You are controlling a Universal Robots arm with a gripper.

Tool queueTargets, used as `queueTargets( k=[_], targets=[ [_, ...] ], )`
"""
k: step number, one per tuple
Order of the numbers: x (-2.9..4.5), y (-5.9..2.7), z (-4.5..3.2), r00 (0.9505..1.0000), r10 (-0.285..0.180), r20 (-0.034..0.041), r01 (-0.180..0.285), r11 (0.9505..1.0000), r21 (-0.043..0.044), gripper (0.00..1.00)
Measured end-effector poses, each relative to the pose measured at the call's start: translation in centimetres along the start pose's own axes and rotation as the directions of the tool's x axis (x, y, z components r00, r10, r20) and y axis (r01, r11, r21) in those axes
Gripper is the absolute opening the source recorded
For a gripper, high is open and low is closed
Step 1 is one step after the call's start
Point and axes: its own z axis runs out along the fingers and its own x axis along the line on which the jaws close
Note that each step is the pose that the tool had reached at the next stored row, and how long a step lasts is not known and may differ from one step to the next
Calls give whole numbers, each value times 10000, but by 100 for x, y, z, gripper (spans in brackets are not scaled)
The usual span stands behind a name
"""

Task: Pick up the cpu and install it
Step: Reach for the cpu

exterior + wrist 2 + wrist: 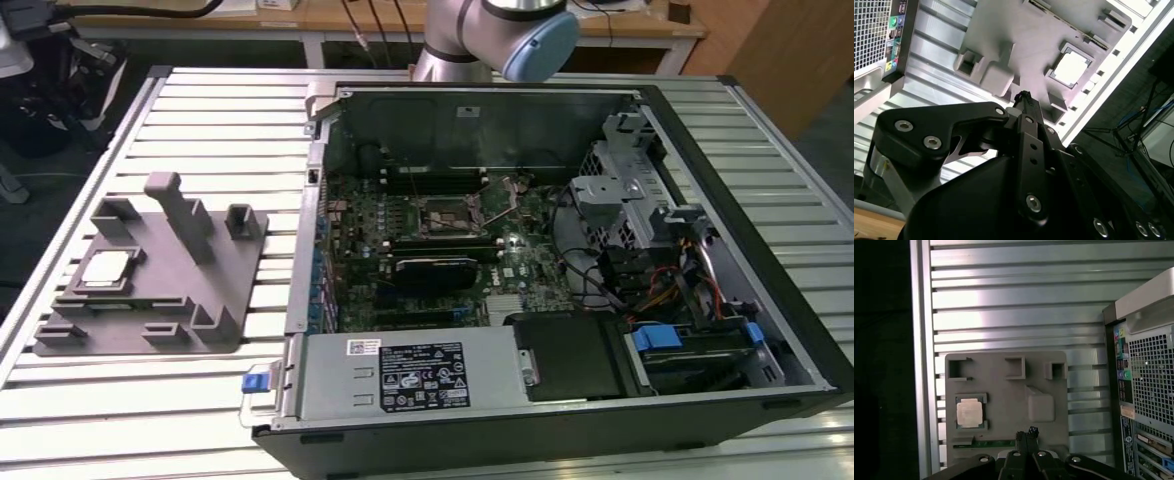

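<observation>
Open air above the cpu (971, 411); tray posts (174, 205) near it.

We find the cpu (107, 268) lying flat in its tray pocket.
We see a small square chip with a pale silvery metal top and a thin darker rim. It lies top-up and level inside a square framed recess of the grey fixture tray (160, 295), toward the tray's side on the exterior view's left. The tray rests on the slatted table (187, 110). In both wrist views the cpu (1071, 68) (968, 411) sits square to the recess walls, its top bright.
</observation>
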Motion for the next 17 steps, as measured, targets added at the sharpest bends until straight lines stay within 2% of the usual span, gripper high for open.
queueTargets(
  k=[9, 17],
  targets=[
    [118, -44, 113, 10000, 1, 1, -1, 10000, -1, 11],
    [174, -70, 230, 10000, 2, 0, -2, 10000, 0, 11]
  ],
)
